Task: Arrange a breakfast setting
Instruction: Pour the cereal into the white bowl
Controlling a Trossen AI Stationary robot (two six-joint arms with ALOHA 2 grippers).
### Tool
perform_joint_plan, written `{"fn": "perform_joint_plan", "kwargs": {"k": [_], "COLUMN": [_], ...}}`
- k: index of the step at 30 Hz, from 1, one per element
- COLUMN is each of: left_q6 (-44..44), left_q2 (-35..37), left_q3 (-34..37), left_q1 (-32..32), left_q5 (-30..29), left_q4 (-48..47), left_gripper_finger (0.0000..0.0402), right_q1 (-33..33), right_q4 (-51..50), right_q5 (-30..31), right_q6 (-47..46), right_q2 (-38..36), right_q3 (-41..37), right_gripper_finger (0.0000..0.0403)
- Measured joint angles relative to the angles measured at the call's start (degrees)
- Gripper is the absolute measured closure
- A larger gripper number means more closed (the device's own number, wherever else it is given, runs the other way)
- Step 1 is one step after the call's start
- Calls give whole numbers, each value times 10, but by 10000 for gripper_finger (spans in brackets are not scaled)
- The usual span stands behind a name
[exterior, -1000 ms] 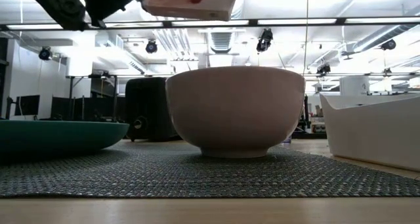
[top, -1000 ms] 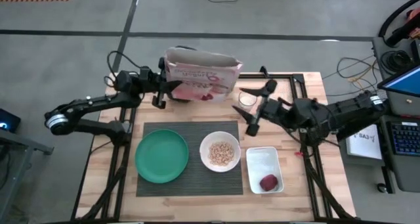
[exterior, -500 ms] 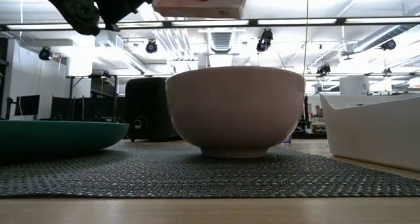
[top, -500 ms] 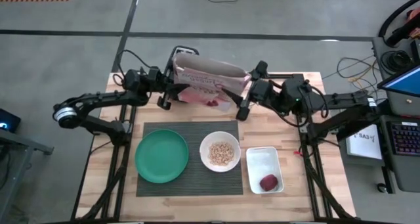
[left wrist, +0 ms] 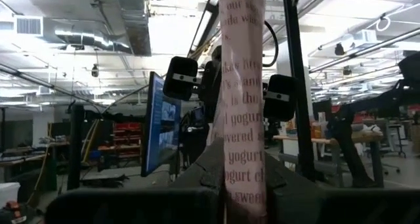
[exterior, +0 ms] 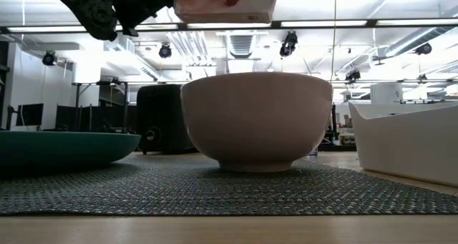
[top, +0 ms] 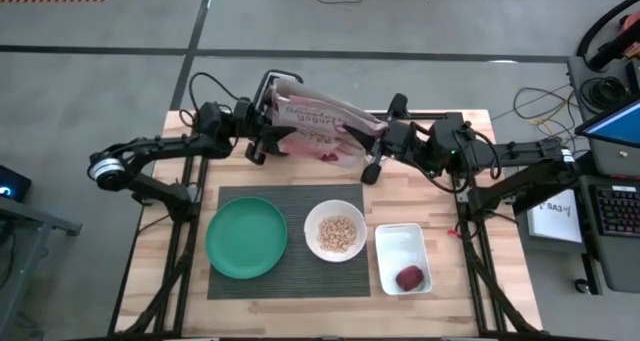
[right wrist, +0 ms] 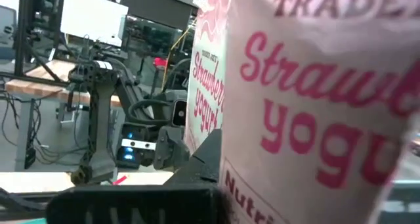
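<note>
Both claws meet at the pink cereal box (top: 318,131), held aloft over the far edge of the surface: our left claw (top: 266,141) is clamped on the carton's narrow side, as its wrist view shows, with the box edge pinched between the fingers, while our right claw (top: 372,159) presses in at the opposite end, its fingers seemingly closed on the box as well. We judge the step in hand to be carrying or passing the tilted box toward its place in the setting; doing it well means keeping the open top up, letting only one claw release once the other grip is sure, and lowering it clear of the white bowl (top: 335,231). Below, the dark ribbed placemat (top: 290,269) carries the round green plate (top: 246,238) and the bowl, which holds cereal, side by side; the white rectangular dish (top: 402,258), with a dark red item in it, lies just beside the mat on the bare wooden surface (top: 455,281). From table height the black toaster (exterior: 162,119) stands behind the bowl. Beyond, a workshop with ceiling lights, monitors and cables fills the room.
</note>
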State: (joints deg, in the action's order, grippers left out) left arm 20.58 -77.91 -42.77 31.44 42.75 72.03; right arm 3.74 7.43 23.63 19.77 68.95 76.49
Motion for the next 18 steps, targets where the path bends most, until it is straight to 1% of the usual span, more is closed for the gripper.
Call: {"fn": "perform_joint_plan", "kwargs": {"k": [4, 8, 12, 14, 16, 18], "left_q6": [4, 2, 1, 10, 24, 29], "left_q2": [-5, -5, -4, -4, -4, -1], "left_q3": [-10, -20, -27, -31, -35, -37], "left_q1": [2, 8, 25, 40, 56, 68], "left_q5": [19, 24, 28, 32, 32, 32], "left_q4": [-3, -42, -59, -61, -61, -60], "left_gripper_finger": [349, 287, 223, 194, 169, 150], "right_q1": [-1, -2, -7, -7, -7, -8], "right_q4": [-3, -17, -43, -64, -87, -103], "right_q5": [13, 58, 83, 123, 189, 269], "right_q6": [-3, 1, -13, -20, -20, -19], "right_q2": [-17, -46, -91, -113, -133, -151], "right_q3": [-10, -18, -20, -20, -23, -32], "right_gripper_finger": [394, 394, 394, 394, 395, 395]}}
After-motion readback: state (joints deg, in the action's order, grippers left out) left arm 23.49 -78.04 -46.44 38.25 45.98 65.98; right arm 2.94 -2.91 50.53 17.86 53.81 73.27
